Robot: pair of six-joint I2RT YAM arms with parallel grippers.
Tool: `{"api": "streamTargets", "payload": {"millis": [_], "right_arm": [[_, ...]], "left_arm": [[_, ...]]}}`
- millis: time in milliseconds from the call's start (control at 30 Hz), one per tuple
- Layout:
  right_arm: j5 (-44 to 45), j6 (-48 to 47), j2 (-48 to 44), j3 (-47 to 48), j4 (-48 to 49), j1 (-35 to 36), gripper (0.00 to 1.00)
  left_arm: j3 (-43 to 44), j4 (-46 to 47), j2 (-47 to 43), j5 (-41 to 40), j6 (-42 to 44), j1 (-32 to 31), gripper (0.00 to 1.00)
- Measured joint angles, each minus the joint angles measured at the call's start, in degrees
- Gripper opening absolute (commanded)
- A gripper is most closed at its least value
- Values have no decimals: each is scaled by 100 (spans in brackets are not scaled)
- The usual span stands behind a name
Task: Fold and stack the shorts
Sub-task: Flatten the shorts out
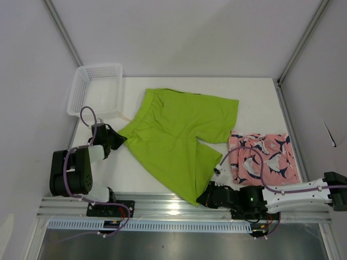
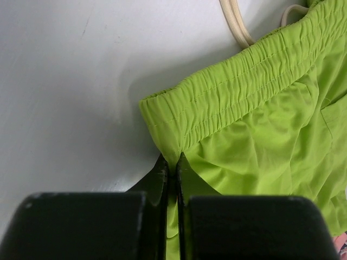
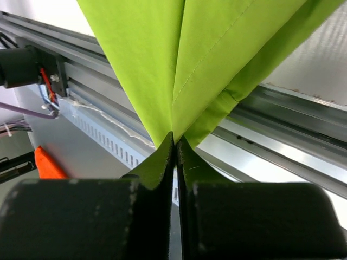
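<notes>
The lime green shorts [image 1: 179, 135] lie spread across the middle of the table, waistband to the left. My left gripper [image 1: 120, 140] is shut on the near waistband corner; in the left wrist view the green shorts [image 2: 260, 135] bunch into the closed left gripper [image 2: 173, 162]. My right gripper [image 1: 203, 199] is shut on a leg hem corner at the table's near edge; the green fabric [image 3: 179, 65] runs into the closed right gripper [image 3: 174, 142]. The pink fish-print shorts [image 1: 263, 157] lie folded at the right.
A white mesh basket [image 1: 97, 89] stands at the back left corner. A cream drawstring [image 2: 236, 24] lies by the waistband. The aluminium rail [image 1: 162, 208] runs along the near edge, and it also shows in the right wrist view [image 3: 282, 141]. White walls enclose the table.
</notes>
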Motion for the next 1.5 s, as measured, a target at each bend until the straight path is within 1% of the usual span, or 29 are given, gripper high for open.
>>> {"api": "streamTargets", "payload": {"millis": [67, 167, 200, 233, 300, 333, 433, 533, 667, 767, 800, 933, 1033, 1100, 1267, 1400, 1500], "right_arm": [[-42, 11, 13, -44, -20, 0, 0], [-116, -48, 103, -66, 9, 33, 0], [-153, -149, 192, -61, 66, 61, 4], [-190, -245, 343, -35, 120, 98, 31], [-249, -400, 686, 175, 15, 208, 48], [-245, -479, 896, 363, -131, 262, 50], [-162, -673, 1091, 990, -625, 251, 51], [-195, -960, 645, 1222, -782, -356, 52], [-481, -1565, -326, 1209, -1071, -1958, 50], [-907, -2094, -636, 1207, -1217, -3143, 47], [-1126, -2291, -619, 1204, -1255, -3598, 47], [-1779, -2988, -295, 1143, -1237, -4878, 47], [-2385, -3438, 140, 1019, -1029, -5770, 48], [-2704, -3659, 457, 901, -831, -6234, 50], [-3342, -3987, 1110, 817, -330, -6760, 51], [-3687, -4052, 1622, 796, 227, -6896, 51], [-3803, -4048, 1779, 780, 549, -6926, 52]], "left_arm": [[-2, -13, -20, -9, 0, 0, 0], [-2, -48, -74, -22, 0, 0, 0], [-2, -59, -94, -22, 0, 0, 0], [-2, -70, -107, -24, 2, 0, 0], [-2, -87, -116, -26, 2, 0, 0], [-2, -92, -116, -33, 2, 0, 0], [-2, -127, -125, -66, 4, 0, 0], [-2, -192, -184, -107, 31, 0, 0], [-2, -271, -306, -188, 44, 0, 0], [-7, -306, -365, -227, 44, 20, 0], [-11, -313, -387, -236, 44, 28, 0], [-59, -341, -533, -323, 44, 68, 0], [-85, -350, -566, -369, 44, 94, 0], [-96, -361, -566, -372, 44, 111, 0], [-103, -393, -566, -372, 42, 138, 0], [-105, -402, -566, -369, 44, 151, 0], [-105, -409, -566, -369, 42, 166, 0]]}}
